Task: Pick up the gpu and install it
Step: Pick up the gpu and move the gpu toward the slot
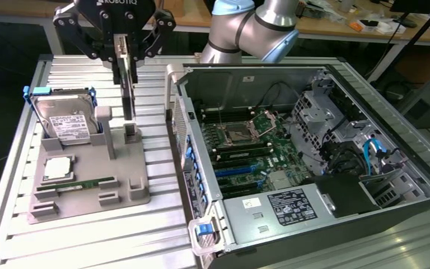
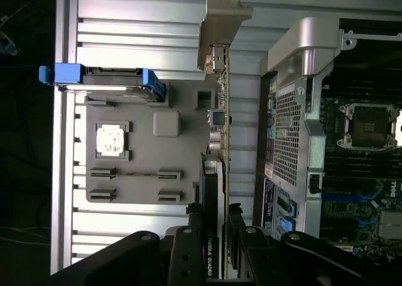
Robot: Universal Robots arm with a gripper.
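Observation:
The gpu [image 1: 127, 84] is a thin dark card seen edge-on, hanging upright just above its slot post [image 1: 130, 134] on the grey holder tray [image 1: 88, 204]. My gripper [image 1: 125, 53] is shut on the card's upper end, near the exterior view's top left. In the wrist view the gpu [image 2: 218, 135] runs as a narrow strip away from my gripper [image 2: 213, 226], with a silver bracket [image 2: 223, 22] at its far end. The open computer case [image 1: 200, 73] lies to the exterior view's right, its motherboard [image 1: 252, 143] and blue expansion slots [image 1: 237, 168] exposed.
The holder tray also carries a silvery hard drive [image 1: 65, 117] in blue rails, a CPU [image 1: 56, 167] and a green RAM stick [image 1: 84, 184]. The case's side wall [image 2: 295, 110] stands close beside the card. Everything rests on a ribbed metal table [image 1: 88, 241].

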